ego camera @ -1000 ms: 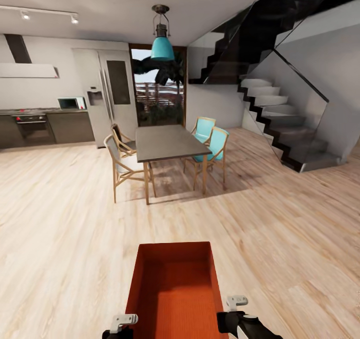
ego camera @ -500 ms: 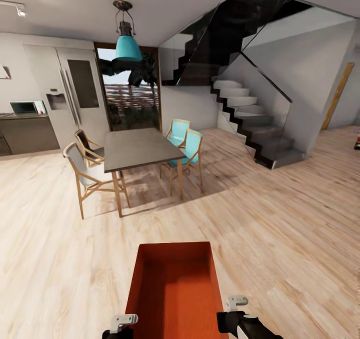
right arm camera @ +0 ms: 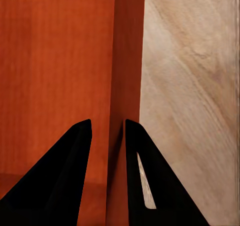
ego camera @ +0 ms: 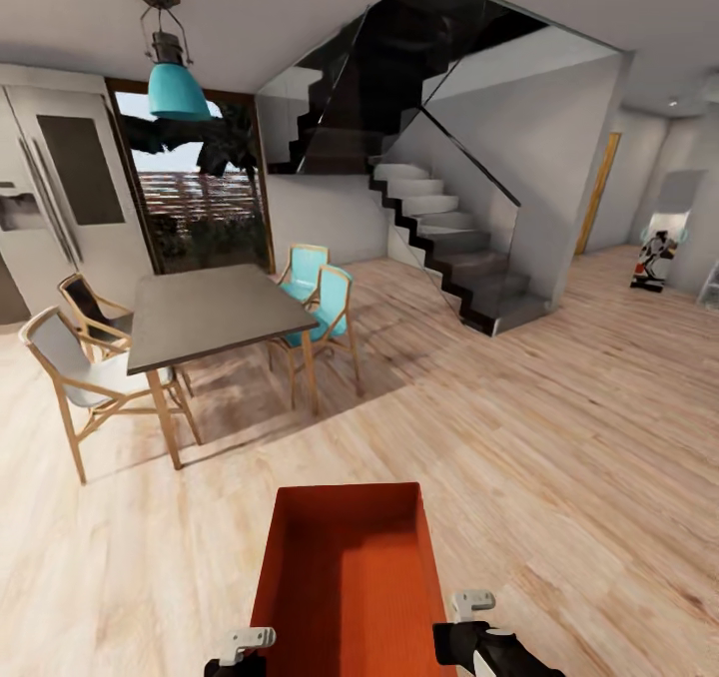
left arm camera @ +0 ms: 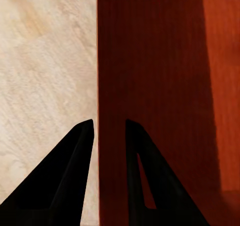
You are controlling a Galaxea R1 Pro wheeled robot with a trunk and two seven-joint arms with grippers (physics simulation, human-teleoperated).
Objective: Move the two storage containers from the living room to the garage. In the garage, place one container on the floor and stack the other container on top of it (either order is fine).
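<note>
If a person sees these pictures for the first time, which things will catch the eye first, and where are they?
The orange-red storage container stands out first, low in the middle of the head view, with the left pincer and right pincer each closed over one of its side walls, above light wood floor. Next come the turquoise hanging lamp above the dining table at left, and the dark staircase behind.

Dark dining table ringed by two teal chairs, one pale chair and one black chair; teal pendant lamp hung above; dark staircase seen beyond
</note>
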